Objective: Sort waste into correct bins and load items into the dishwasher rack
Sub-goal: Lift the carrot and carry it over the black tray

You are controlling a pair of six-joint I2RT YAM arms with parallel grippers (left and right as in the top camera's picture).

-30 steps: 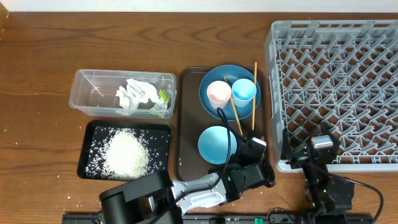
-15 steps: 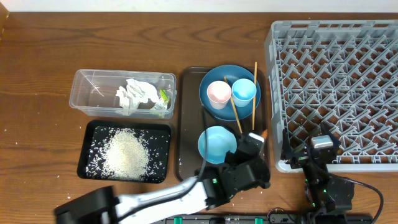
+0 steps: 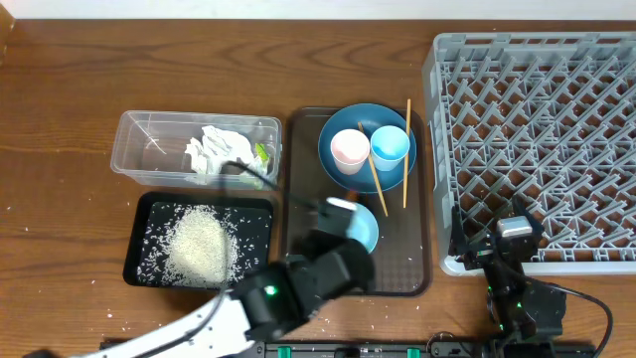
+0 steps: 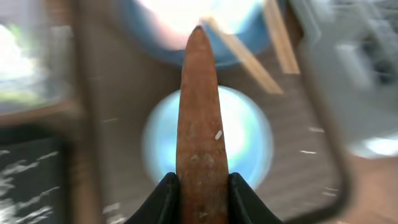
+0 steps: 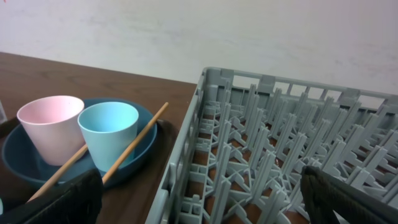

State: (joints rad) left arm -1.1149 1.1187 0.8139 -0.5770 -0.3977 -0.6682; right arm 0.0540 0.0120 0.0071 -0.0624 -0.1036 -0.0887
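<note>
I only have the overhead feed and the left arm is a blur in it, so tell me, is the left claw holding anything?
Observer: Yes. The left wrist view shows the left claw shut on the orange carrot, tip pointing away.
Operator: Is it clean?
Observer: No, one white rice grain sticks to its side.
Operator: And the other arm?
Observer: The right wrist view shows the right claw open and empty, facing the grey rack.
</note>
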